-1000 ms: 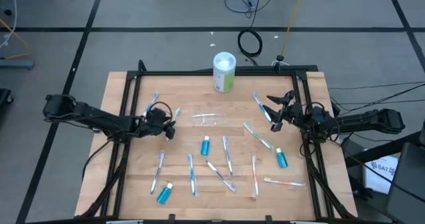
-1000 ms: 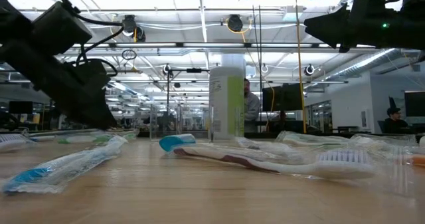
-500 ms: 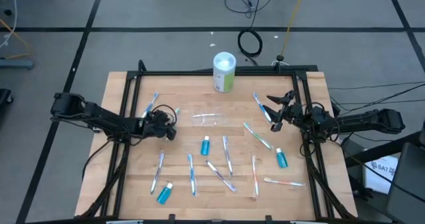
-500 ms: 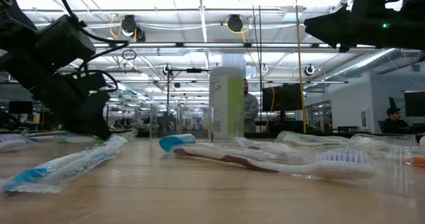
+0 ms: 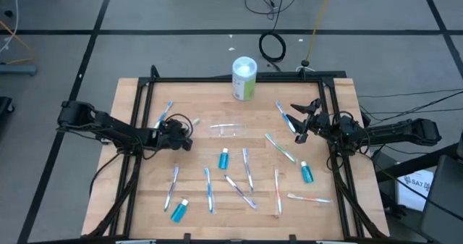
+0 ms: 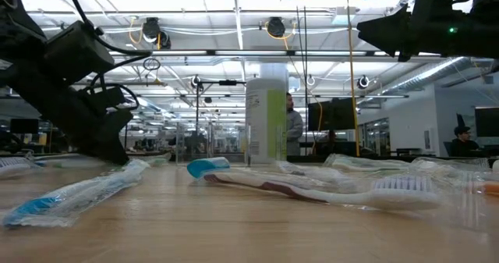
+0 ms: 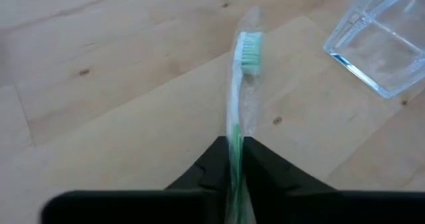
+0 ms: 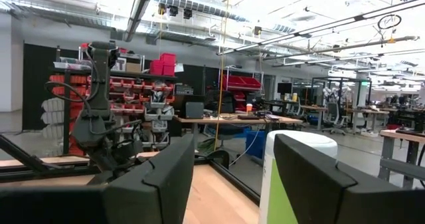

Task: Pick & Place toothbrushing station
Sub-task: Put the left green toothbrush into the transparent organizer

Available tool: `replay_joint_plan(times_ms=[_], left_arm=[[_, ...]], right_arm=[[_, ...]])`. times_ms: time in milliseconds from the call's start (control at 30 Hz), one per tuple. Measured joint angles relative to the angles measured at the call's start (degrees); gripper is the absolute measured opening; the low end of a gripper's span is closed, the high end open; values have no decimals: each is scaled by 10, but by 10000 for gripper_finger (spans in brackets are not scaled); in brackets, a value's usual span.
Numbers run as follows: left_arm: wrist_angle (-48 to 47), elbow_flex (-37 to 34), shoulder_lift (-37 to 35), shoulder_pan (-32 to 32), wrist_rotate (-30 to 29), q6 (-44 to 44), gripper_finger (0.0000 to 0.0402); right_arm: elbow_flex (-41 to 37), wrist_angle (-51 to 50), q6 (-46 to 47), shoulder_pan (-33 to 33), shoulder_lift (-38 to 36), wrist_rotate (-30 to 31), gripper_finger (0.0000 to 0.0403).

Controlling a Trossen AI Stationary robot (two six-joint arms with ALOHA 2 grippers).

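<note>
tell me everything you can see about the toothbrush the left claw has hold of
The green toothbrush is slim, with a green-and-white handle and pale green bristles, sealed in a clear plastic wrapper. It lies flat on the wooden table, its head pointing away from the left claw, whose two dark fingers are shut on the handle. The clear plastic cup lies nearby without touching it. In the high view it sits at the table's left side.
</note>
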Motion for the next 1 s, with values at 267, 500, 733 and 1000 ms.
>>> replay_joint_plan(times_ms=[267,500,733,1000], left_arm=[[3,0,-5,0,-19,-40,32],[83,-1,-33,0,-29,16,9],[174,-1,-103,-1,-64,105,16],[354,-1,-171,-1,-93,305,17]], right_arm=[[0,0,0,0,0,0,201],[0,0,0,0,0,0,201],[0,0,0,0,0,0,201],[0,0,0,0,0,0,201]])
